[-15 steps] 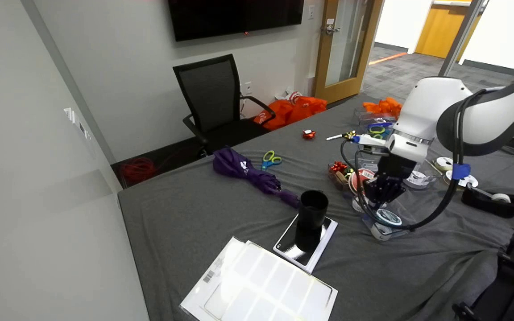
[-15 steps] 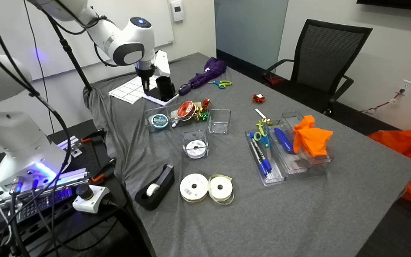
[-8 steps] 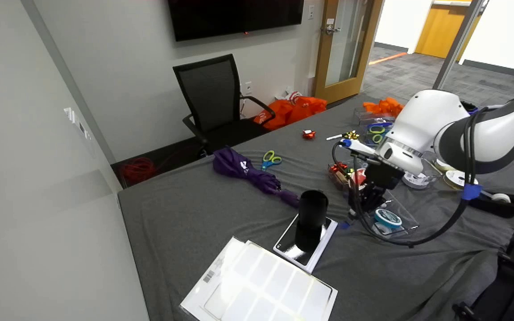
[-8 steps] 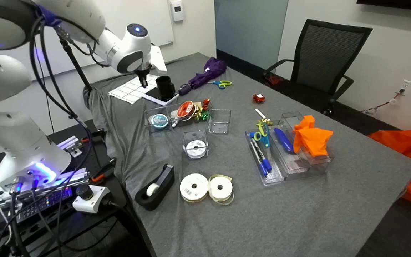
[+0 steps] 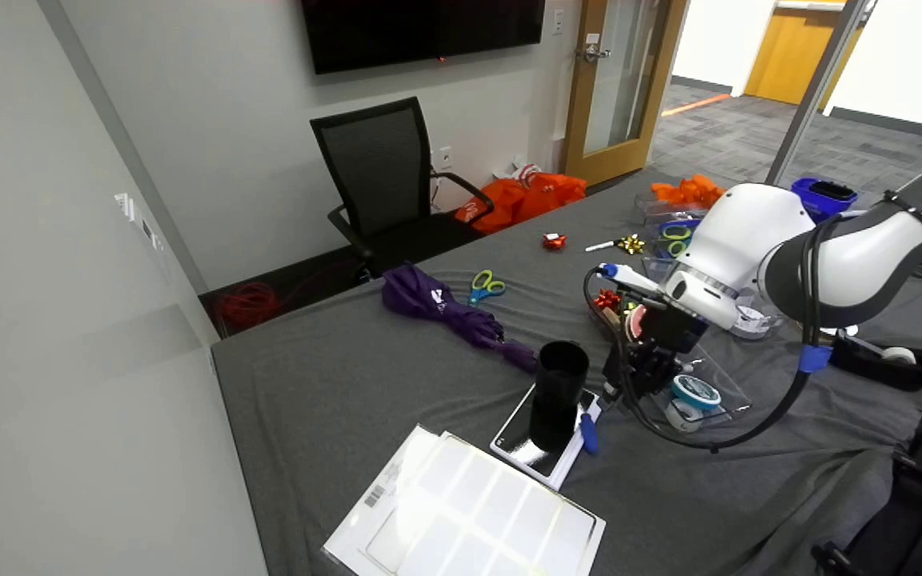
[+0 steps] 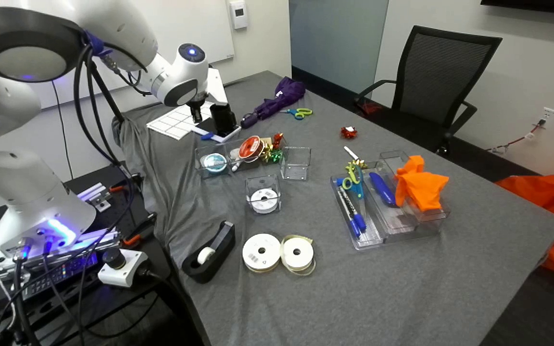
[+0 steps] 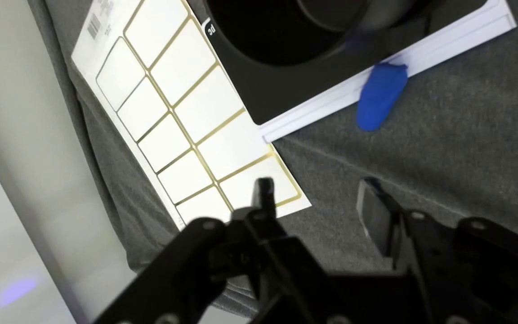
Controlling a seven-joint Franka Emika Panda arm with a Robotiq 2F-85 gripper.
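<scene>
Object point(image 7: 381, 96), blue and oblong, lies with one end against the white edge of the box point(image 7: 313, 109) and the other out on the cloth point(image 7: 461, 126). My claw point(image 7: 316, 191) hangs near it with its jaws well apart; through the gap I see cloth and a corner of the sheet point(image 7: 187, 117). A cup point(image 5: 562, 392) stands upright on the box. In both exterior views I find the umbrella point(image 5: 445, 312) near the cup, with scissors point(image 5: 485, 288) beside the umbrella. In an exterior view the dispenser point(image 6: 215, 259) sits near left, the tray point(image 6: 414, 234) right.
</scene>
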